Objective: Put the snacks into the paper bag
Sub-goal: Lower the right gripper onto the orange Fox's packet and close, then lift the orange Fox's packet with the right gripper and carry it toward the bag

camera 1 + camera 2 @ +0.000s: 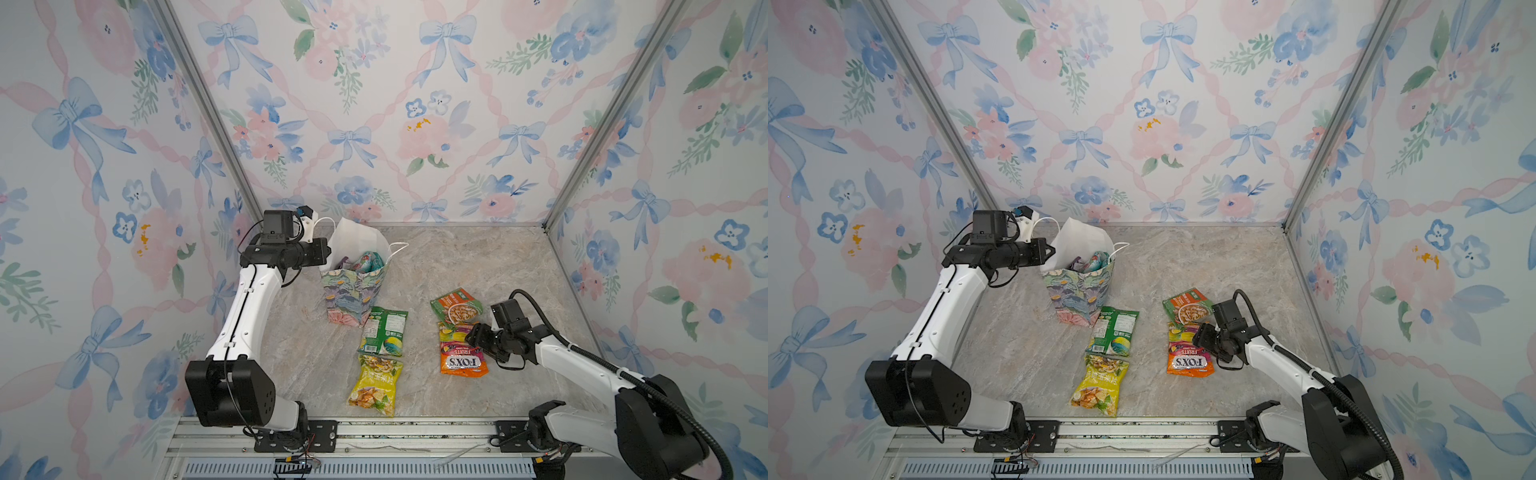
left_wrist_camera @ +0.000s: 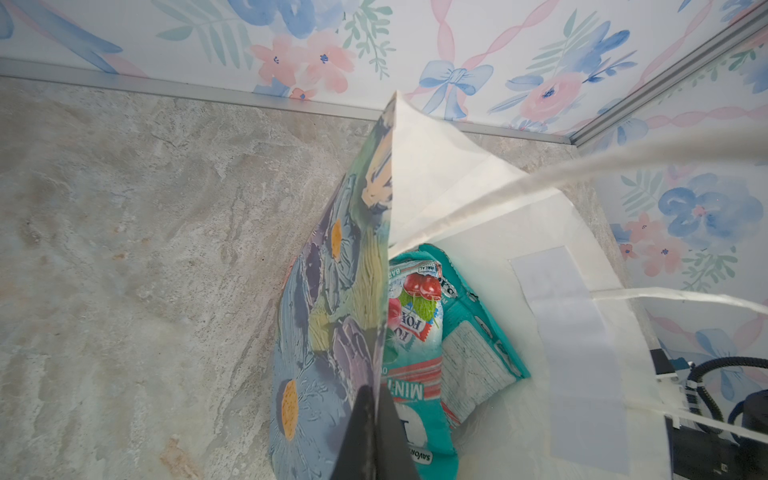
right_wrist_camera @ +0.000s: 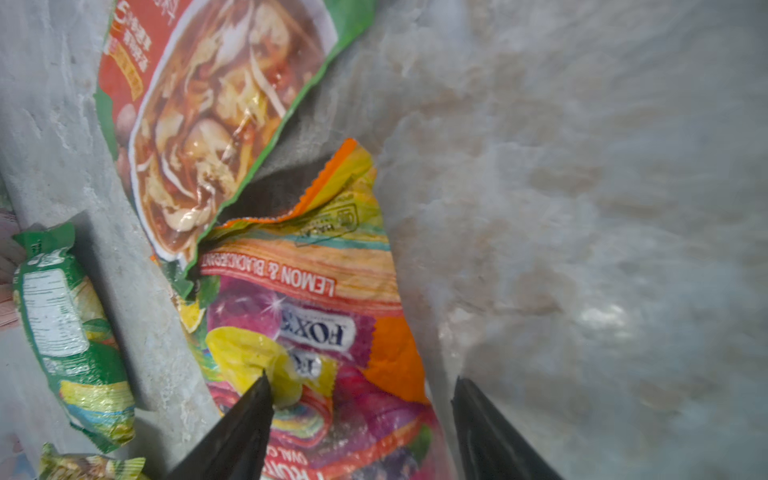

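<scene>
Right wrist view: right gripper (image 3: 360, 377) with fingers (image 3: 245, 424) apart, one tip on the glossy orange FOX'S fruit candy packet (image 3: 316, 291) toward the marbled counter's (image 3: 582, 208) right edge, its partner just off the packet's side. A shallow bite on that slick film could slip, or drag the orange-and-green soup packet (image 3: 199, 124) overlapping its corner. Back left, the left gripper (image 2: 375, 395) is clamped on the wall of the pastel flower-print paper bag (image 2: 332, 291), teal packets (image 2: 419, 365) inside; its white cord handle (image 2: 540, 174) by the mouth could snag a drop, and a green packet (image 1: 383, 332) lies at its foot.
</scene>
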Robot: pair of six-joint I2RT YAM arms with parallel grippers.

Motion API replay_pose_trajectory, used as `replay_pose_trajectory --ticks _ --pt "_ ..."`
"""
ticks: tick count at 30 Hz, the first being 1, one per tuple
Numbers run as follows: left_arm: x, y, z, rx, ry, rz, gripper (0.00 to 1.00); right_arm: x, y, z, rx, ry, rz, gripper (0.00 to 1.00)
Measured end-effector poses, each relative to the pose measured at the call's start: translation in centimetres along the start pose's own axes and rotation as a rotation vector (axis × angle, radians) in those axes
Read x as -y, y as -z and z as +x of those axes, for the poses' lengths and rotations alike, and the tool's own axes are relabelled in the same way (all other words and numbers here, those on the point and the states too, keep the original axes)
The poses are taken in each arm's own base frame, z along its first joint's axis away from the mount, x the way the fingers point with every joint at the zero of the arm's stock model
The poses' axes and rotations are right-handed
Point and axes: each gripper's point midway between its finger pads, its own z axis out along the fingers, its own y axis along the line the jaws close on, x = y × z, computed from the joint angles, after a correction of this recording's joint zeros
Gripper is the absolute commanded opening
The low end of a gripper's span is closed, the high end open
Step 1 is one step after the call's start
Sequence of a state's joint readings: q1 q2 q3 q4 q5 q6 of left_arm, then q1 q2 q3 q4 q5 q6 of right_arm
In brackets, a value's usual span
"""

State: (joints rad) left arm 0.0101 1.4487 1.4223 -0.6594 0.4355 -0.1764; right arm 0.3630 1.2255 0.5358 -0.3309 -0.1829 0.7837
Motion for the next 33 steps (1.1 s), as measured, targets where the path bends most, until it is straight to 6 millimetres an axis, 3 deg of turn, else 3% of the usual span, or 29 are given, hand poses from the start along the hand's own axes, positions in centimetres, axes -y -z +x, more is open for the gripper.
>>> replay_pose_trajectory --ticks 6,19,26,33 --pt "0.0 0.0 0.0 0.0 0.0 0.0 0.0 -1.7 -1.2 0.9 -0.042 0.026 -0.057 0.52" --pt "0.0 0.0 0.0 0.0 0.0 0.0 0.0 -5.7 -2.4 1.4 -0.051 0.036 -0.184 0.03" --pt "0.0 0.0 0.0 0.0 0.0 0.0 0.0 -6.8 -1.8 1.3 -0.049 0.071 -0.175 0.0" --pt "0.0 0.0 0.0 0.0 0.0 0.0 0.0 -9.5 1.0 0.7 -0.02 0.125 -0.195 0.0"
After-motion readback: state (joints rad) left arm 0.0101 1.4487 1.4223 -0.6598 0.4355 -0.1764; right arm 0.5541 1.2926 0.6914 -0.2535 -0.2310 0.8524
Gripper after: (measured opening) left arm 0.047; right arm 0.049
